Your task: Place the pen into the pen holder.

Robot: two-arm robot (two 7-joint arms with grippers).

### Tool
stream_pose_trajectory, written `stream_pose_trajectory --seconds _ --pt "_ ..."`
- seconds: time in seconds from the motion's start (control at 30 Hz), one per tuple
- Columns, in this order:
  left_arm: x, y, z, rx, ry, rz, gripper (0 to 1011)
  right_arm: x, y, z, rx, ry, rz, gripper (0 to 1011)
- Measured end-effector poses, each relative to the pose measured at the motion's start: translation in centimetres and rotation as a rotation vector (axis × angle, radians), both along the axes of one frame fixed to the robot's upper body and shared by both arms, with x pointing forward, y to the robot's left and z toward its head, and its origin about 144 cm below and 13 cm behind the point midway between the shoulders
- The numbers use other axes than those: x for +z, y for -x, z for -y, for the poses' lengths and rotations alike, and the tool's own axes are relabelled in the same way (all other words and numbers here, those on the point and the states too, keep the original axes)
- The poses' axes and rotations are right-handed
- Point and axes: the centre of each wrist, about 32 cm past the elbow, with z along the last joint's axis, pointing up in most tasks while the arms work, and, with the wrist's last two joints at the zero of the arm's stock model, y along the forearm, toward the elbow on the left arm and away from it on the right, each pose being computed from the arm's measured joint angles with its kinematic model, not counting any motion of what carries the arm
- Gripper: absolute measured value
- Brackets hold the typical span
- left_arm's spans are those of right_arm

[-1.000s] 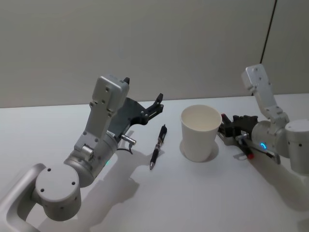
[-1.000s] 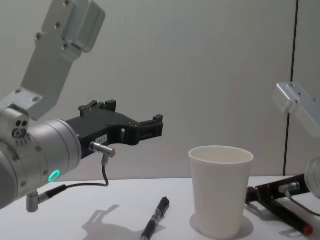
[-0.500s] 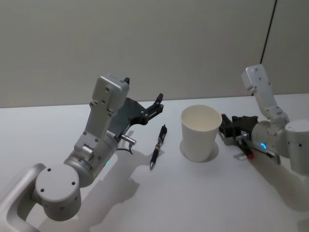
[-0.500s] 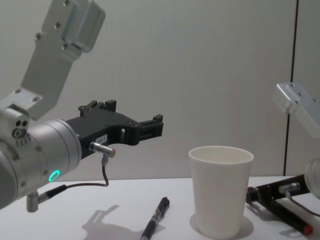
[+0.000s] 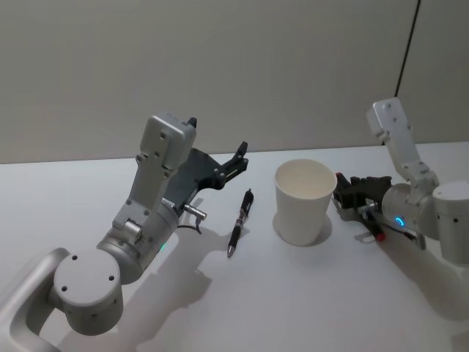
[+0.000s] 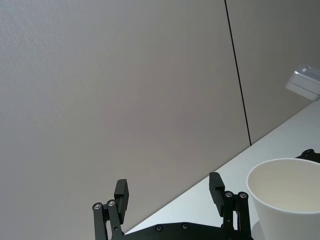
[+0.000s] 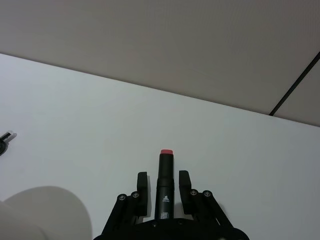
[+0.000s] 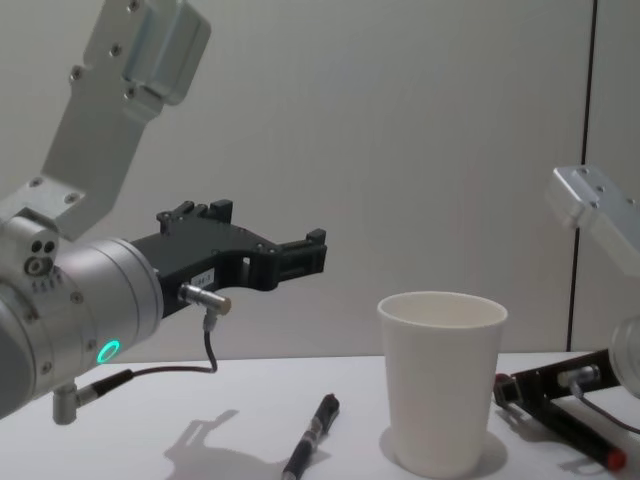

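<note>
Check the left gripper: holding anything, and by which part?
Nothing held. The left gripper is open in the air; the pen lies on the table beside the pen holder. The right gripper sits low on the holder's other side.

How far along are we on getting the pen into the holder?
Nothing looks done: the pen holder stands with nothing showing inside. The pen lies on the table between it and the left claw, which is open and raised, gripping nothing. The right claw sits low beside the holder, a red-tipped black marker at it. Still to do: grasp the pen, lift it, drop it in.
</note>
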Motion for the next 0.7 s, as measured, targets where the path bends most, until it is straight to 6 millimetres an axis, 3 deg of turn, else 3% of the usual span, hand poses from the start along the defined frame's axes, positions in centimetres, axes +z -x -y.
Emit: stream_pose_trajectory --seconds 0.2,0.4,0.7 --pt "0.0 0.0 0.0 0.0 0.0 0.0 1003 0.0 0.0 0.0 0.0 0.0 0.0 316" --pt "0.0 0.0 0.0 0.0 0.0 0.0 1003 0.0 0.0 0.01 0.0 0.0 0.0 180" --pt "0.0 0.0 0.0 0.0 0.0 0.0 1003 0.0 0.0 0.0 0.0 0.0 0.0 180"
